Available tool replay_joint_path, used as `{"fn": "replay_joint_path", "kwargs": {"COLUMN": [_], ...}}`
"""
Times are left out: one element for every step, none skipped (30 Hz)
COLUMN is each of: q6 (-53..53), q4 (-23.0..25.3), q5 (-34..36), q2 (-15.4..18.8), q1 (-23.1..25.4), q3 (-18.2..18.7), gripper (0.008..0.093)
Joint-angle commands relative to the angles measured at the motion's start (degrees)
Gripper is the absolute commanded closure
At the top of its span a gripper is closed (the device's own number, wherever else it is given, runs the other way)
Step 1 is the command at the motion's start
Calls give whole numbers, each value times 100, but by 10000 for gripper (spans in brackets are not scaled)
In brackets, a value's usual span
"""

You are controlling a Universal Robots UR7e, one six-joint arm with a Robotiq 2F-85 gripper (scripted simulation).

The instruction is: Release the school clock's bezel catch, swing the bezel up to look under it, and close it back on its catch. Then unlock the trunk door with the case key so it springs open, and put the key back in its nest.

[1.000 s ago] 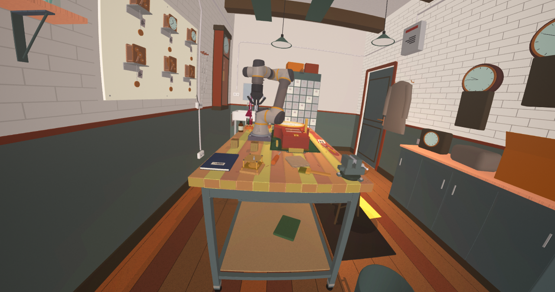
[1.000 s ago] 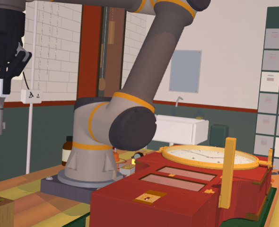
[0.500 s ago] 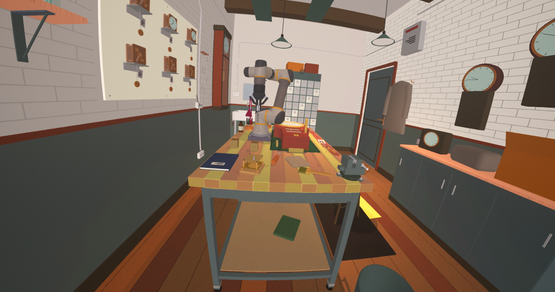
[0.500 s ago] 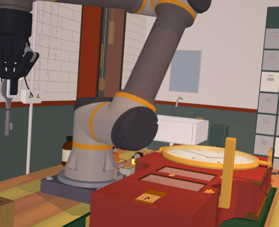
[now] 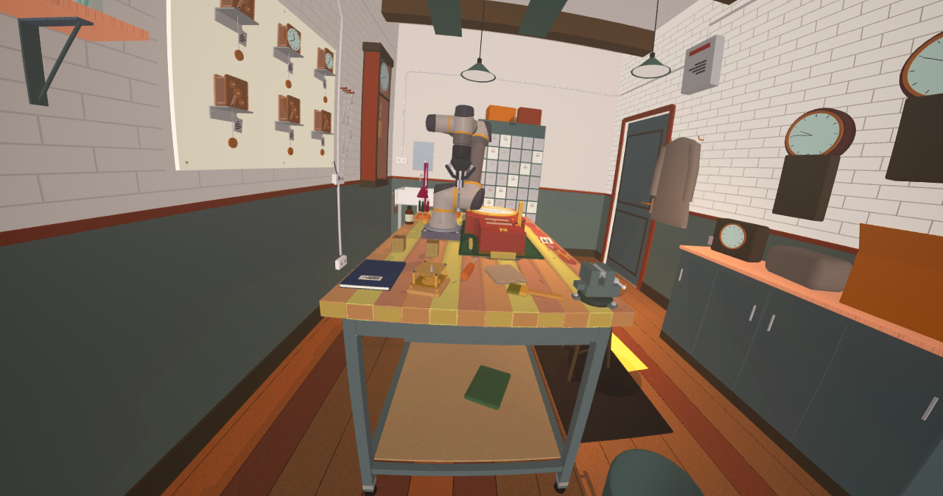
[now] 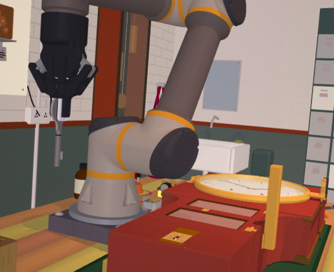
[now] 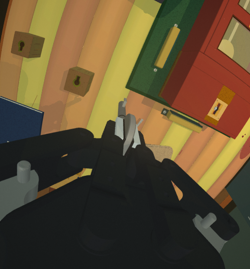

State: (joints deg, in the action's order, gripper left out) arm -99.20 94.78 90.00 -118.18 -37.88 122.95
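On the far half of the bench the red school clock (image 5: 496,229) lies on its back on a green mat. Its brass bezel (image 6: 250,187) lies flat over the dial. The trunk door has a brass lock plate with a keyhole (image 6: 178,236) (image 7: 216,108). My gripper (image 6: 60,109) (image 7: 127,130) hangs high above the bench, left of the clock. Its fingers pinch the bow of the grey case key (image 6: 57,140), whose shank hangs straight down. Two wooden nest blocks with keyholes (image 7: 78,80) (image 7: 27,44) stand on the bench below.
The arm's base (image 6: 108,187) stands just left of the clock. A brass bar (image 7: 183,120) lies on the bench by the clock's foot. A blue book (image 7: 18,120), a small brass movement (image 5: 428,277), a brush and a vise (image 5: 597,283) lie toward the near end.
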Motion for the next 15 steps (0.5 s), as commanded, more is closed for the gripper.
{"fn": "replay_joint_path", "kwargs": {"q6": [125,267,414,564,716,870,1025,1181,1336,1490,1642,1791,1937,2079,2216], "q4": [2,1,2,5,9,16,24,34,46,60,74,90,107,124,142], "q5": [-1,-1,0,0,0,0,0,0,0,0,0,0,0,0,0], "q2": [-2,-4,-2,3,13,26,43,63,87,114,144,177,211,248,285], "q1": [130,272,418,568,720,873,1028,1183,1338,1491,1642,1791,1936,2077,2214], "q3": [-3,-2,-3,-6,-10,-17,-25,-35,-47,-60,-75,-92,-110,-129,-149], "gripper": [934,934,934,934,934,934,934,934,934,934,934,934,934,934,934]}}
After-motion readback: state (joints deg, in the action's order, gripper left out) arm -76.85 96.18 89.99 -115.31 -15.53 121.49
